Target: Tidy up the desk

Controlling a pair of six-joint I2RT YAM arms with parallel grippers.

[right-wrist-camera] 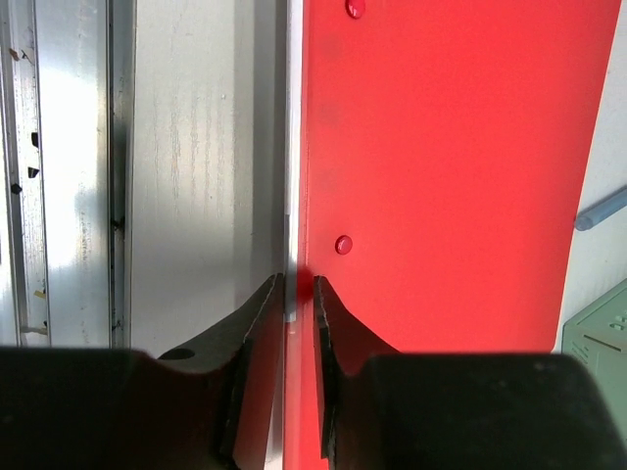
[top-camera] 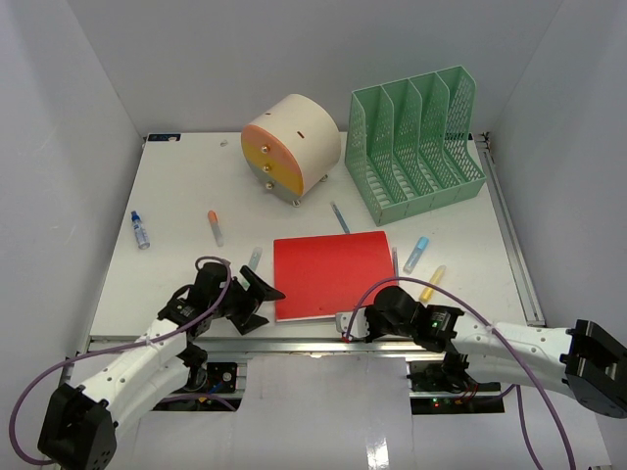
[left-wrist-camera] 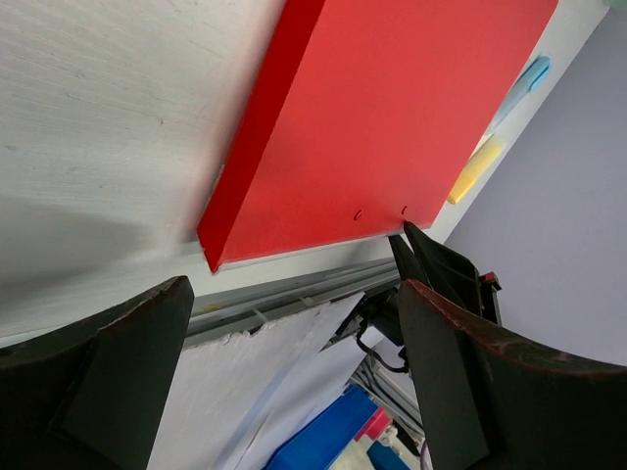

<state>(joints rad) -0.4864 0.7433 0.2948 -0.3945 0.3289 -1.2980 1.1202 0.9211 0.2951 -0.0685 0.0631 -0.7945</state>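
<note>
The right fingers (right-wrist-camera: 260, 333) are pinched nearly shut across the near edge of the red folder (top-camera: 331, 274), one on the cover and the other on the bare table (top-camera: 176, 196) side. The folder lies flat on the table, directly ahead of both sets of fingers, with the table's metal rail just behind them.

The bite looks shallow, only the very lip. A good next move would be to settle the pinch firmly before lifting, then raise that edge gently so the cover does not slip out or fan open. The green file rack (top-camera: 416, 147), well beyond the fingers at the far side, seems the likely home for it, so tipping the folder upright early would help.

The right arm lies low along the rail, reaching inward with its wrist close to the table. The left arm is also low and stretched forward. The left fingers (left-wrist-camera: 137, 343) are spread wide and empty, facing the folder's near left corner, close but apart, and well placed to steady it.
</note>
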